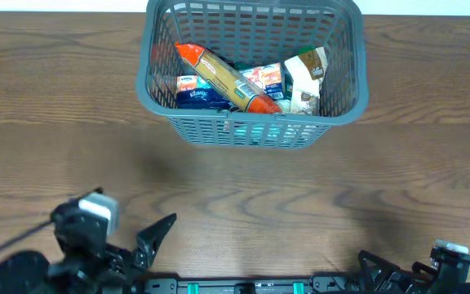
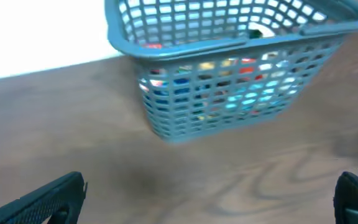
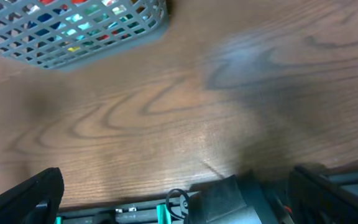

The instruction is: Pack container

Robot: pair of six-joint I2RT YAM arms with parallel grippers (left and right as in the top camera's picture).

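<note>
Container (image 1: 219,131) of groceries (image 1: 231,82), brown wood-grain table (image 1: 55,106), white strip (image 1: 55,6) beyond

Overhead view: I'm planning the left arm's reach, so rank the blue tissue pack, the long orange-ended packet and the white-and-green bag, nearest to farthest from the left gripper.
1. Blue tissue pack, container's near-left corner.
2. Long orange-ended packet, diagonal across the middle.
3. White-and-green bag, right end.

**Container at the far middle of the table**

I see the container (image 1: 251,131) standing on the table (image 1: 300,204), centred at the far edge. Inside it, a long packet (image 1: 227,77) lies diagonally, a tissue pack (image 1: 192,94) at its left and a bag (image 1: 307,73) at its right. My left arm (image 1: 84,233) and right arm (image 1: 431,265) sit at the near edge, well apart from it.
</note>
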